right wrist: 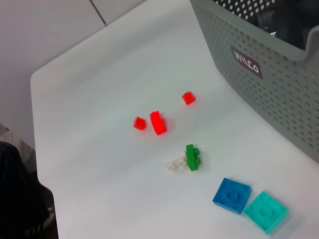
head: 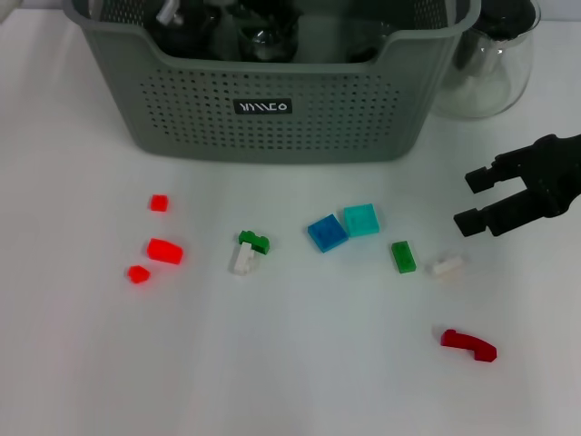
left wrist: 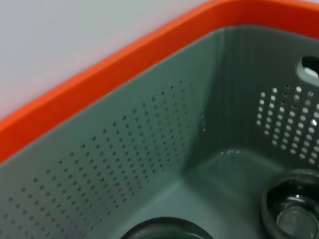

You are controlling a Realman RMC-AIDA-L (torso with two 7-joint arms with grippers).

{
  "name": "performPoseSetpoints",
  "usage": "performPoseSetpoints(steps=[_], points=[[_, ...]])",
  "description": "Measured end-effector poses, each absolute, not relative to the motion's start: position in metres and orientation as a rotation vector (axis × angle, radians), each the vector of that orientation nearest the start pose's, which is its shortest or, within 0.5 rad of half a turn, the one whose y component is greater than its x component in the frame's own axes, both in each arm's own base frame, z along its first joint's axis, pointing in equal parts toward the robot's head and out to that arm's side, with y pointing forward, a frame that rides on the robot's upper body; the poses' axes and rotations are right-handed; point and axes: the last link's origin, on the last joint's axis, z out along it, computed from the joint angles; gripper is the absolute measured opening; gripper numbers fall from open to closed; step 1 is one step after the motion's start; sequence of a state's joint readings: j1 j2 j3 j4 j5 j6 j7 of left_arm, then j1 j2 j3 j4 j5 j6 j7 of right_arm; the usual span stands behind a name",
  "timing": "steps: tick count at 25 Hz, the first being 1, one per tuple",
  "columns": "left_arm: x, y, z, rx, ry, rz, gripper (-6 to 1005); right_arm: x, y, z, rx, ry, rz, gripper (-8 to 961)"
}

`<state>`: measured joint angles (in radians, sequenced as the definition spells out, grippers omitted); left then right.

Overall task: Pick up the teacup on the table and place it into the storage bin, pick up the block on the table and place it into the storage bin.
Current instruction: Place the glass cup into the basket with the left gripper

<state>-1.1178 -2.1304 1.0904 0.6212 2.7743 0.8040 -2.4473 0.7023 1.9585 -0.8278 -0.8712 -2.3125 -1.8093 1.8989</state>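
Head view shows your right gripper open above the table, right of the blocks, with the storage bin behind them. Lower squarely over the small white block before closing. Left gripper's state: cannot tell.

The storage bin, grey-green with perforated walls and a black label bearing a white logo, is standing upright at the top centre of the head view. Glass items are lying inside it. Blocks are lying scattered on the white table across the middle of the frame: red, green-and-white, blue, teal, green, white, dark red.
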Motion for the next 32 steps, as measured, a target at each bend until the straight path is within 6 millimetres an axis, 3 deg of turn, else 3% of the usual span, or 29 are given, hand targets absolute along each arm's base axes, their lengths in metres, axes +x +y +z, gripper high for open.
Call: performPoseSetpoints(steps=[22, 27, 32], points=[[-0.124, 0.480, -0.058, -2.349, -0.638, 0.188, 63, 0.226, 0.352, 0.047, -3.013, 0.893, 0.069, 908], [-0.128, 0.479, -0.058, -2.349, -0.642, 0.193, 130, 0.227, 0.351, 0.047, -3.012, 0.896, 0.068, 908], [-0.130, 0.478, -0.054, -2.351, -0.651, 0.195, 351, 0.227, 0.351, 0.047, -3.013, 0.892, 0.068, 908]])
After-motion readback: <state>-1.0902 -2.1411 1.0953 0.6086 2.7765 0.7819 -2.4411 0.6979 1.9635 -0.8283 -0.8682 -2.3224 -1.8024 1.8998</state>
